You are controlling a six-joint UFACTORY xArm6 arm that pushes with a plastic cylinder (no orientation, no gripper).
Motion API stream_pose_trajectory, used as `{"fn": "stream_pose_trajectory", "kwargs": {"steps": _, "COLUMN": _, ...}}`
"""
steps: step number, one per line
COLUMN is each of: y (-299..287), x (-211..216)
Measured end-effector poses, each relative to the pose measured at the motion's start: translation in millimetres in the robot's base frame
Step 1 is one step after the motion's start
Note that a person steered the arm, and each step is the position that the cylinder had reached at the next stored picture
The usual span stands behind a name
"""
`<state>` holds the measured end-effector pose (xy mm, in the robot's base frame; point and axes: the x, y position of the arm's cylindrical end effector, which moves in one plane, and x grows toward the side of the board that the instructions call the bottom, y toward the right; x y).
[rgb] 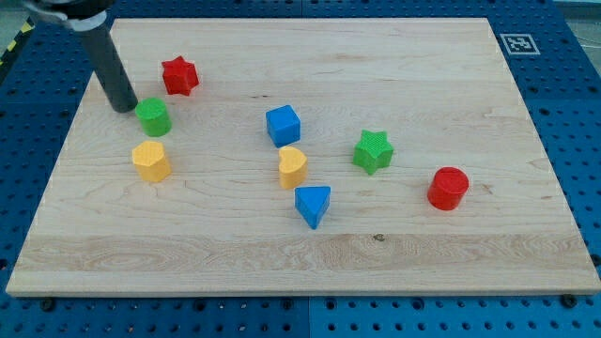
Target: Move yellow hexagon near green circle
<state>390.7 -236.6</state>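
Note:
The yellow hexagon lies at the view's left on the wooden board, just below the green circle; a small gap separates them. My tip rests on the board just left of the green circle, close to it or touching it. The rod rises to the view's upper left.
A red star lies above and right of the green circle. A blue cube, a yellow heart-like block and a blue triangle sit mid-board. A green star and a red cylinder lie to the right.

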Motion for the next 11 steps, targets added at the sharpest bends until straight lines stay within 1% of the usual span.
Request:
{"fn": "stream_pose_trajectory", "kwargs": {"steps": 1, "y": 0.0, "x": 26.4}}
{"fn": "stream_pose_trajectory", "kwargs": {"steps": 2, "y": 0.0, "x": 36.4}}
{"fn": "stream_pose_trajectory", "kwargs": {"steps": 3, "y": 0.0, "x": 55.5}}
{"fn": "stream_pose_trajectory", "kwargs": {"steps": 4, "y": 2.2, "x": 85.7}}
{"fn": "stream_pose_trajectory", "kwargs": {"steps": 5, "y": 17.3, "x": 115.5}}
{"fn": "stream_pose_trajectory", "kwargs": {"steps": 6, "y": 29.1, "x": 124.8}}
{"fn": "stream_pose_trajectory", "kwargs": {"steps": 8, "y": 26.7, "x": 73.4}}
{"fn": "stream_pose_trajectory", "kwargs": {"steps": 9, "y": 10.4, "x": 73.3}}
{"fn": "stream_pose_trajectory", "kwargs": {"steps": 10, "y": -3.0, "x": 55.1}}
{"fn": "stream_pose_trajectory", "kwargs": {"steps": 11, "y": -9.4, "x": 24.9}}
